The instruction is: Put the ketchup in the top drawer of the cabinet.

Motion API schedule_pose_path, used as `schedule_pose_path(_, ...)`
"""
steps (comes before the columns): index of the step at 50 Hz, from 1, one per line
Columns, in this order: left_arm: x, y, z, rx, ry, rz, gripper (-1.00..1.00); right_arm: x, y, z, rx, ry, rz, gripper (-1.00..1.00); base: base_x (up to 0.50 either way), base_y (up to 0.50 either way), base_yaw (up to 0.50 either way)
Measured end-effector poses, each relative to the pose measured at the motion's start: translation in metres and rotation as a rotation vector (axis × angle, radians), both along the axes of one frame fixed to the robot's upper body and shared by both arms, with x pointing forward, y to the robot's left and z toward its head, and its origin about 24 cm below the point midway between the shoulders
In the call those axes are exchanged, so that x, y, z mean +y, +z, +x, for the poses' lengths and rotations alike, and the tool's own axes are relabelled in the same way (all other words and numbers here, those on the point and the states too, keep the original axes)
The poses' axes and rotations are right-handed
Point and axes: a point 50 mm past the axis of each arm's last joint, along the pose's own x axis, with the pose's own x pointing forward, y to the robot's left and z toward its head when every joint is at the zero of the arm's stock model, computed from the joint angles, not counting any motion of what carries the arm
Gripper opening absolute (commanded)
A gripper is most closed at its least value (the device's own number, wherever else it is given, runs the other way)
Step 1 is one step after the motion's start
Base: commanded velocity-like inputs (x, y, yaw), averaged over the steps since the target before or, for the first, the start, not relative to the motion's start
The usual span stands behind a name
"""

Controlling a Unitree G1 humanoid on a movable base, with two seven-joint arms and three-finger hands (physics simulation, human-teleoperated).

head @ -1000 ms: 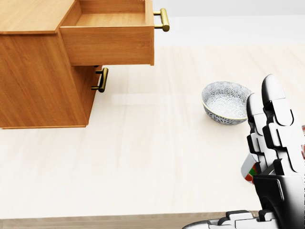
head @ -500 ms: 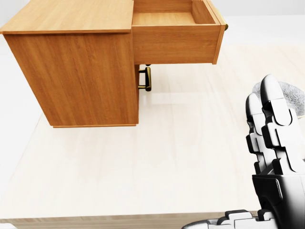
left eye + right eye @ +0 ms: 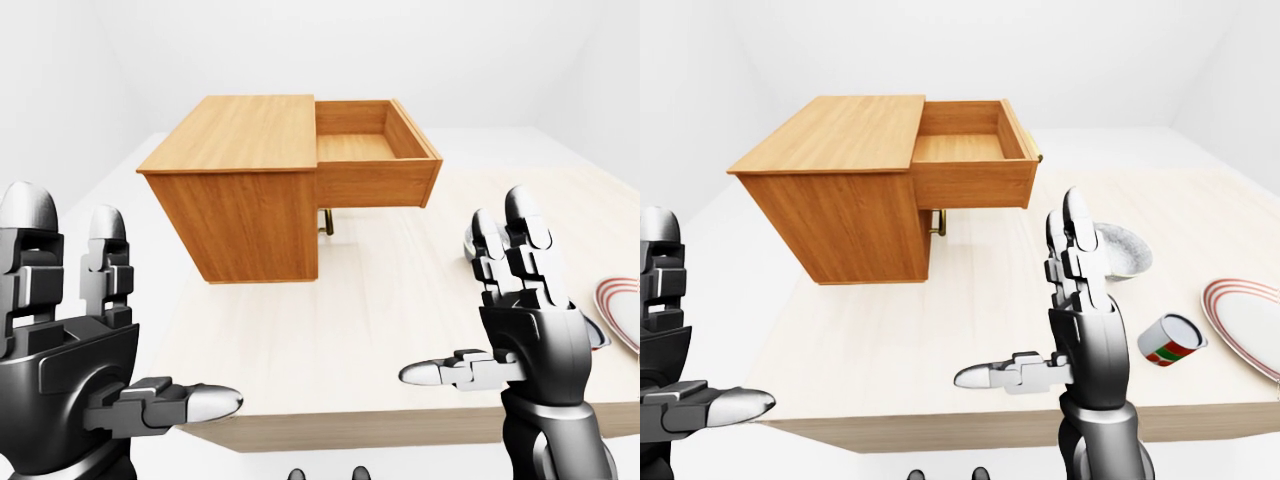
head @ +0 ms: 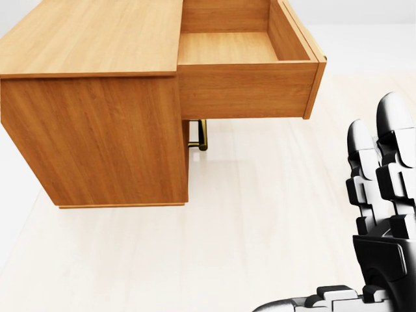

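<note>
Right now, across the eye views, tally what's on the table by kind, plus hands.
Cabinet, top drawer open: 1
Bowl: 1
Plate: 1
Can, lying on its side: 1
Hands, left hand and right hand, both open: 2
Total: 6
No ketchup is identifiable.

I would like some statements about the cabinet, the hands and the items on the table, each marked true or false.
1. The top drawer of the cabinet is pulled out. True.
2. Something lies inside the drawer. False: its inside shows only bare wood.
3. The right hand holds the can. False: the hand is open, and the can lies on the table to the right of it in the right-eye view.
4. The left hand is open and holds nothing. True.
5. A bowl shows partly behind the right hand. True.
</note>
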Motion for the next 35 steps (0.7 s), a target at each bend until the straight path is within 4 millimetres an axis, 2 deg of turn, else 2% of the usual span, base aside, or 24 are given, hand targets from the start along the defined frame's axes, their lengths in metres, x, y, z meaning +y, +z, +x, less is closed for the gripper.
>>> schedule_pose_path(31,0.0010,0.0003,-0.0002,0.004,-0.006,-0.012,1.00,-0.0002,-0.0003,0.0004,0.001,0.005,0.008,1.00,0.50,0.00,0.00)
schedule_pose_path(35,0.0011,0.0004,-0.0003,0.004,-0.006,-0.012,1.00,-0.0008,0.0010,-0.0006,-0.006,0.003,0.016,1.00,0.00,0.00,0.00)
